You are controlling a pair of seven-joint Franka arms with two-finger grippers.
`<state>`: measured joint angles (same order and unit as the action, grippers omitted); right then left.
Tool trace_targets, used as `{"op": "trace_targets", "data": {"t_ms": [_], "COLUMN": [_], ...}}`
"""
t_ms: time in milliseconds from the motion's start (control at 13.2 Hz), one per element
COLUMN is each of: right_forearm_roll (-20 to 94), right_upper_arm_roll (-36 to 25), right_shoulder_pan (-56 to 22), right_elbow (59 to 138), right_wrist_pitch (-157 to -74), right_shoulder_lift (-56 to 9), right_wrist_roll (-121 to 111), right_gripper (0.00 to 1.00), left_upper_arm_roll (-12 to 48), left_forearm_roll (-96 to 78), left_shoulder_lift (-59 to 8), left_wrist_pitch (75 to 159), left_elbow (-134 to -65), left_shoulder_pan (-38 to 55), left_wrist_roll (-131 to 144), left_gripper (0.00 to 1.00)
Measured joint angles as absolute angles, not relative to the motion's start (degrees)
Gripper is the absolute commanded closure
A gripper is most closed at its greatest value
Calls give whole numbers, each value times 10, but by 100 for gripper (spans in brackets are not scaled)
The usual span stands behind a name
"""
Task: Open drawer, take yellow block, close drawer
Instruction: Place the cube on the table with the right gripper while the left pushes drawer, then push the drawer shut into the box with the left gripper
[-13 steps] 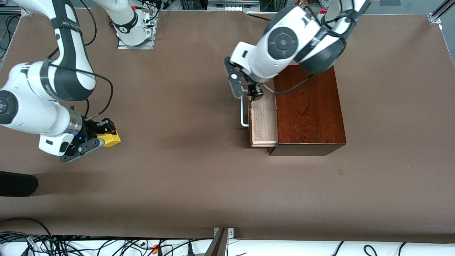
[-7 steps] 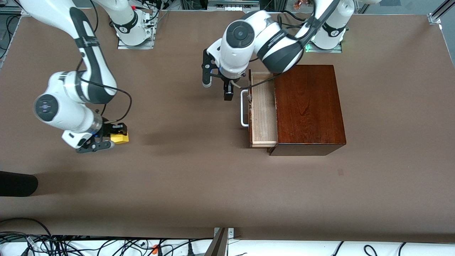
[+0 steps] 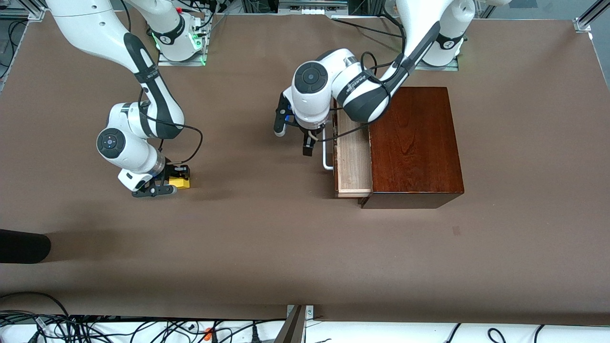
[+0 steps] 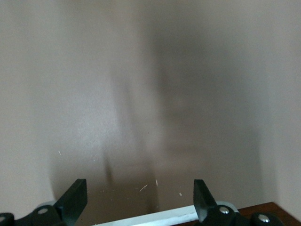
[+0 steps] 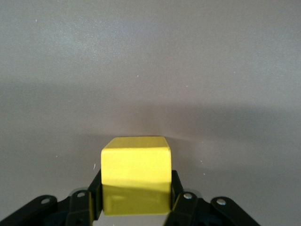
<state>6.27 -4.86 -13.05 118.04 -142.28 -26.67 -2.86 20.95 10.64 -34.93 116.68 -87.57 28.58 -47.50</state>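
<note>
The right gripper (image 3: 172, 183) pinched the yellow block (image 3: 179, 182) low near the right arm's end of the table (image 3: 267, 247). The left gripper (image 3: 295, 136), spread, hovered beside the open drawer (image 3: 352, 157)'s handle (image 3: 326, 152); pushing squarely should shut it.

Left gripper (image 4: 138, 203): two dark fingers (image 4: 74, 197) set wide apart — nothing between them.
Under the gripper: brown table (image 4: 141, 84) with a soft dark shadow across it.
White handle (image 4: 155, 218): pale bar running across the gap between the fingertips, low in the frame.
Drawer front (image 4: 263, 209): only a reddish-brown corner visible — just beside one fingertip.
</note>
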Motion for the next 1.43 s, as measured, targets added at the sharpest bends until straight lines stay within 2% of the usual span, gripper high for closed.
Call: {"op": "trace_targets", "data": {"t_ms": [226, 377, 906, 1208, 1434], "right_forearm_roll": [63, 62, 49, 49, 48], "right_upper_arm_roll": [-49, -49, -50, -51, -52], "right_shoulder_pan": [-130, -130, -116, -115, -114], "right_elbow": [1178, 1169, 1080, 997, 983], "right_wrist_pitch": [-1423, -1403, -1180, -1061, -1051], "right_shoulder_lift": [-262, -235, -56, -42, -48], "right_wrist_roll": [-28, -28, -32, -32, -32], "right_gripper": [0, 0, 0, 0, 0], "left_upper_arm_roll": [210, 215, 228, 225, 219], "left_forearm_roll": [111, 111, 121, 121, 122], "left_shoulder_lift": [-354, -354, -349, -341, -336], "left_wrist_pitch": [1170, 1163, 1102, 1060, 1049], "left_elbow": [-880, -879, -871, -871, -871], "left_shoulder_pan": [270, 260, 224, 211, 203], "left_wrist_roll": [-495, -498, -531, -528, -509], "left_gripper": [0, 0, 0, 0, 0]}}
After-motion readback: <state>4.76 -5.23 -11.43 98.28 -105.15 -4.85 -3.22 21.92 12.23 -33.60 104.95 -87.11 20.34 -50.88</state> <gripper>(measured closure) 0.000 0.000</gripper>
